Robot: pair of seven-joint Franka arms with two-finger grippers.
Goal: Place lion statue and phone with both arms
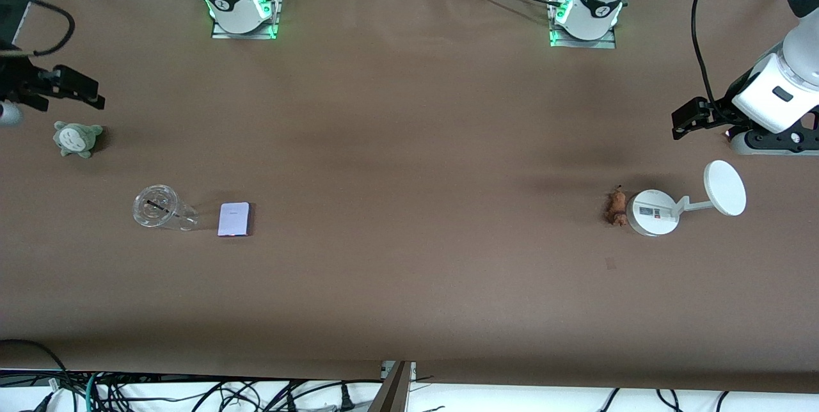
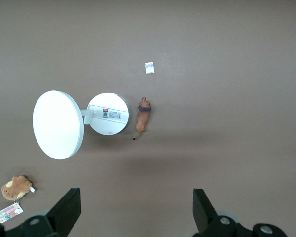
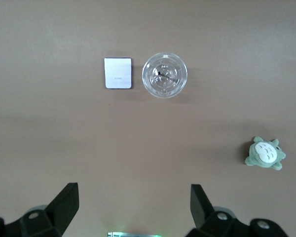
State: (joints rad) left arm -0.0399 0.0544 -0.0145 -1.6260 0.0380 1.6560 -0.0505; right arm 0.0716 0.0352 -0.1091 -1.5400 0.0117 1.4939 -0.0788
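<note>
The lion statue (image 1: 616,206) lies on the table toward the left arm's end, touching or just beside the round base of a white stand (image 1: 652,212); it also shows in the left wrist view (image 2: 142,118). The phone (image 1: 233,219) lies flat toward the right arm's end beside a clear cup (image 1: 155,207); it also shows in the right wrist view (image 3: 118,73). My left gripper (image 2: 136,207) is open and empty, up in the air at the left arm's end of the table (image 1: 688,119). My right gripper (image 3: 134,207) is open and empty, high above the right arm's end (image 1: 77,89).
The stand's white disc (image 1: 725,187) reaches toward the table's edge. A grey-green plush (image 1: 77,138) sits under the right gripper. A brown plush with a tag (image 2: 16,188) and a small white packet (image 2: 149,67) show in the left wrist view.
</note>
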